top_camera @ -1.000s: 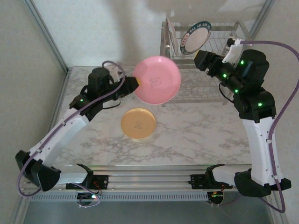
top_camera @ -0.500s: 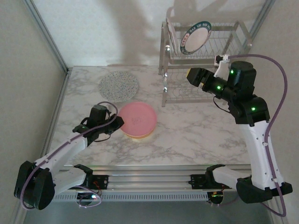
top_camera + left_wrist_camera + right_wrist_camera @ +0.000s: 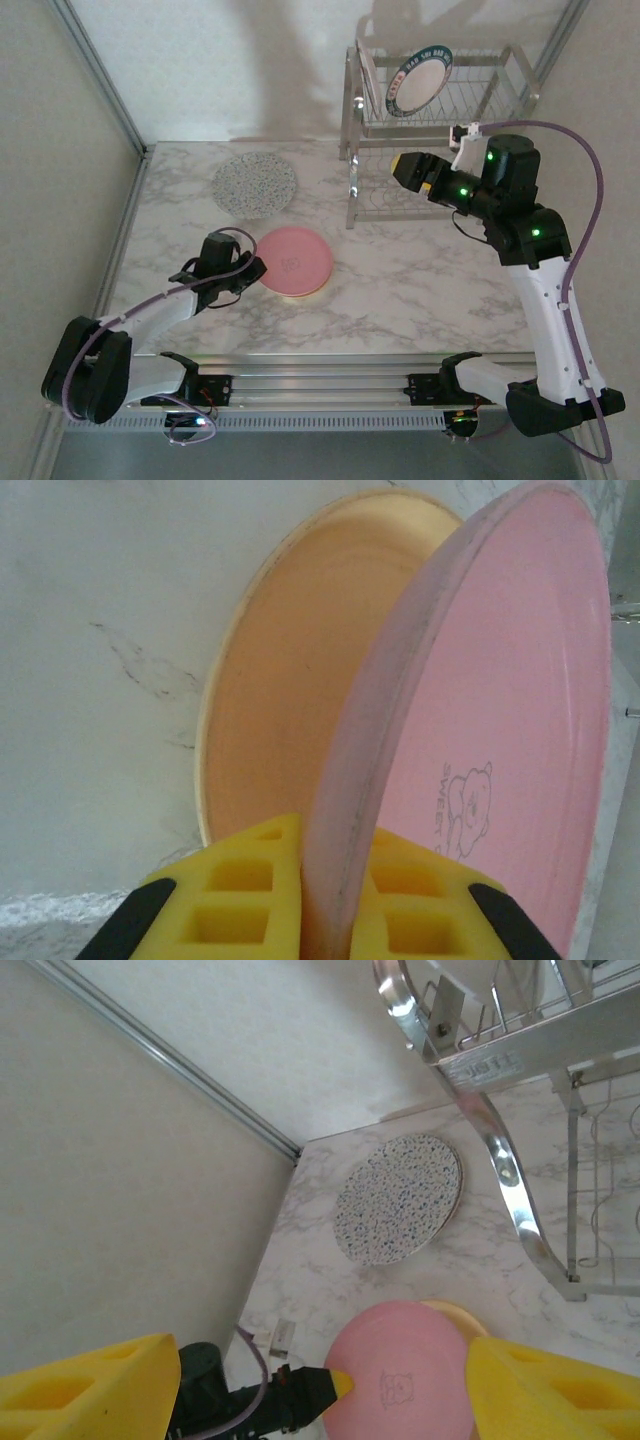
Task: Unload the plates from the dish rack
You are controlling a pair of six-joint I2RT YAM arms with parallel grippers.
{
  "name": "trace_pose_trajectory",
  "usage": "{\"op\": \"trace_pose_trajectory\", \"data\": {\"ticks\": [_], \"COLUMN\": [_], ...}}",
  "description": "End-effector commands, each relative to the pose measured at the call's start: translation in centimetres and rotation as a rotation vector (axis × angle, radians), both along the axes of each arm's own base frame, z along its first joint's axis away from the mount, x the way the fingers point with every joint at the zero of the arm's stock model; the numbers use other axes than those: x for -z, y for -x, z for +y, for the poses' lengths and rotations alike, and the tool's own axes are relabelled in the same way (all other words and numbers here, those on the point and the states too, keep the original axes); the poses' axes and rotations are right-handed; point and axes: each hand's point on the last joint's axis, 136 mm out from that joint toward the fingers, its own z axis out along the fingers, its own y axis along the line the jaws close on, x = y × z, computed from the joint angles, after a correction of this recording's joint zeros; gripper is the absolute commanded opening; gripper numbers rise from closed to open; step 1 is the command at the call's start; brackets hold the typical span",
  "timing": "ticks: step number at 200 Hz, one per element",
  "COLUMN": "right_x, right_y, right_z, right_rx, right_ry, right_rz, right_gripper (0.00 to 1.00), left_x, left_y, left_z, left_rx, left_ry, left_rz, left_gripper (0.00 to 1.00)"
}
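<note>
Pinched at its near rim between the yellow pads of the left gripper (image 3: pixel 252 272): the pink plate (image 3: pixel 295 260), over the tan-orange plate (image 3: pixel 265 680) on the marble table (image 3: pixel 420 280); farther back, flat on the marble, the grey-speckled plate (image 3: pixel 255 185). Spread wide and holding nothing, the right gripper (image 3: pixel 404 167), up beside the chrome dish rack (image 3: pixel 560 1035); in its upper basket, standing on edge, the white plate with dark teal rim (image 3: pixel 418 80).

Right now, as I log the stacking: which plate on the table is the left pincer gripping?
The pink plate, its rim clamped in the left pincer; it covers the tan-orange plate, while the grey-speckled plate lies apart.
</note>
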Motion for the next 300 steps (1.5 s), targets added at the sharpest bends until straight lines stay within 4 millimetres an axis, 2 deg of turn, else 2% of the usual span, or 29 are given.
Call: {"op": "trace_pose_trajectory", "data": {"ticks": [1, 57, 121, 214, 260, 300], "right_x": [-0.6, 0.8, 0.5, 0.4, 0.4, 0.2], "right_y": [1.0, 1.5, 1.2, 1.0, 1.0, 1.0], "right_z": [0.7, 0.8, 0.9, 1.0, 1.0, 1.0], "right_rx": [-0.056, -0.072, -0.07, -0.069, -0.068, -0.07], "right_ry": [-0.029, -0.015, -0.024, -0.029, -0.031, -0.032], "right_rz": [-0.009, 0.042, 0.036, 0.033, 0.033, 0.03], "right_gripper": [0.77, 0.77, 0.77, 0.78, 0.78, 0.78], "left_x": [-0.6, 0.8, 1.6, 1.6, 1.3, 0.9], "left_y": [-1.4, -1.8, -2.1, -2.7, -2.7, -2.8], "left_z": [0.0, -0.2, -0.3, -0.5, -0.5, -0.9], "left_rx": [-0.005, 0.013, 0.026, 0.037, 0.048, 0.06], "left_ry": [0.005, -0.012, -0.04, -0.063, -0.104, -0.128], "left_rz": [-0.063, -0.036, -0.012, 0.003, 0.016, 0.014], "left_gripper": [0.0, 0.0, 0.0, 0.02, 0.17, 0.2]}}
